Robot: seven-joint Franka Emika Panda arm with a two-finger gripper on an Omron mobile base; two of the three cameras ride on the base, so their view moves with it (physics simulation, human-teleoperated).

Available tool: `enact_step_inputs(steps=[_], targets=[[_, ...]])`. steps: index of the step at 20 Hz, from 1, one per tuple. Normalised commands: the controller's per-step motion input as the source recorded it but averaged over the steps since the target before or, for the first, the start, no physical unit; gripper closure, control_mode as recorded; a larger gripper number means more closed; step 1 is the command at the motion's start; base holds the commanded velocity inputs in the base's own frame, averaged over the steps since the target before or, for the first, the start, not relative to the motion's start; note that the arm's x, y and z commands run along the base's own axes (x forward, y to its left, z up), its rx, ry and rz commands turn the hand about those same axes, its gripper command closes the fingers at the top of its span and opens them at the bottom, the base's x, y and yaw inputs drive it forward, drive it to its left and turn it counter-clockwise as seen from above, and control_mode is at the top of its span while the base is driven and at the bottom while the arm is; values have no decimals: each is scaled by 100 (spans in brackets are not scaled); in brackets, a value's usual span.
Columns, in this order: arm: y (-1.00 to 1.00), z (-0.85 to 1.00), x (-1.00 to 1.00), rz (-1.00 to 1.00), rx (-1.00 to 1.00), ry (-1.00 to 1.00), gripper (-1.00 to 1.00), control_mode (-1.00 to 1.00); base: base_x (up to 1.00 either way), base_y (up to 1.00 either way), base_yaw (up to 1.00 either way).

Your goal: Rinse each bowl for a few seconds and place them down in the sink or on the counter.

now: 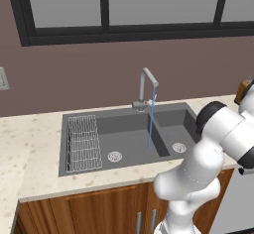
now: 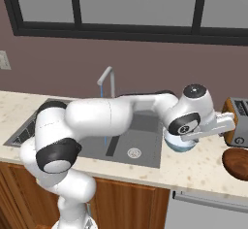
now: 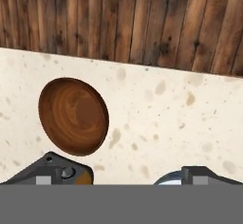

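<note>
The arm [image 2: 145, 111] hides most of one pale bowl [image 2: 180, 147].

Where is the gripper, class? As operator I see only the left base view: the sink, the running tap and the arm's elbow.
Observer: The gripper hangs over the counter, right of the sink.
Operator: Any bowl nearby?
Observer: A pale blue bowl sits on the counter, just beneath the wrist.
Operator: Is it gripped?
Observer: No. The hand view shows the jaws standing open, closed on nothing.
</note>
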Motion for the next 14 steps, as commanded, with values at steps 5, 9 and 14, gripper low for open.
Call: enact_step_inputs(steps=[5,9,14], targets=[[-16,-17,-14,0,1,0,-100,-100,0,0,0],[-13,-21,-18,0,1,0,-100,-100,0,0,0],[-8,-21,-12,0,1,0,-100,-100,0,0,0]])
